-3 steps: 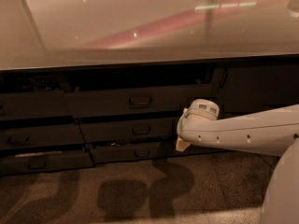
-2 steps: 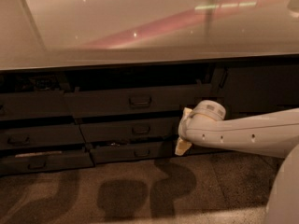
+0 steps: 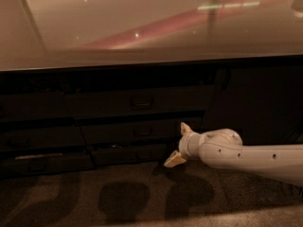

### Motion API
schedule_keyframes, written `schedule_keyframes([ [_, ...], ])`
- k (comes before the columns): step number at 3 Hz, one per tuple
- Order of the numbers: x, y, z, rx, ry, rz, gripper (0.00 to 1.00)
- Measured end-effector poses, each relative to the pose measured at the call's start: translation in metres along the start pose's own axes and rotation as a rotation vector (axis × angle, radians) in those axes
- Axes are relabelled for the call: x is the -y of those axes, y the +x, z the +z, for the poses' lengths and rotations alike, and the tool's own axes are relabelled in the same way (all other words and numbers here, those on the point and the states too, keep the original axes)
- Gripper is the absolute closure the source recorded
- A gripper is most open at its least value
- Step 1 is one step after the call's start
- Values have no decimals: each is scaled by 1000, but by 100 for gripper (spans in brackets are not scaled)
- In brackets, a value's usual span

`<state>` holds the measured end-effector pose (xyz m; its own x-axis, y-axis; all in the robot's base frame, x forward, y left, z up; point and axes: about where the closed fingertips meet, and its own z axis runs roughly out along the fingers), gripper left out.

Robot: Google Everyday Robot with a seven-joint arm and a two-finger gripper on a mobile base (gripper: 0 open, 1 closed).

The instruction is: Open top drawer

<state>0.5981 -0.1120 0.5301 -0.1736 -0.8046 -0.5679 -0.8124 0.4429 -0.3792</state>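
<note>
Gripper (image 3: 179, 144): at right of centre, low in view, on the end of the white arm (image 3: 246, 157) coming in from the right edge.

Fingers spread wide apart. The upper finger (image 3: 185, 128) points up-left and the lower finger (image 3: 174, 160) points down-left. Nothing sits between them and nothing is held.

The upper tip lies over the right end of the middle drawer (image 3: 137, 131). The lower tip lies by the right end of the bottom drawer (image 3: 132, 153), at the floor line. Contact with either front: cannot tell.

Top drawer (image 3: 109, 102): dark front just under the counter (image 3: 142, 27), the uppermost of the three stacked fronts. Its small handle (image 3: 142, 101) is at centre. The front lies in line with the neighbouring fronts, with no interior visible.

The gripper is below and to the right of that handle, apart from it and not touching the top drawer.

Cabinet door (image 3: 255, 103): right of the drawers, behind the arm.

Floor (image 3: 71, 197): speckled, with dark shadows (image 3: 184, 193) below the gripper.
</note>
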Motion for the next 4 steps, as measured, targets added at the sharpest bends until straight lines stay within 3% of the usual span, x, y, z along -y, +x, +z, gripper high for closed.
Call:
schedule_keyframes([
  [3, -16, -3, 9, 55, -35, 38, 0],
  [4, -18, 6, 20, 128, -108, 197, 0],
])
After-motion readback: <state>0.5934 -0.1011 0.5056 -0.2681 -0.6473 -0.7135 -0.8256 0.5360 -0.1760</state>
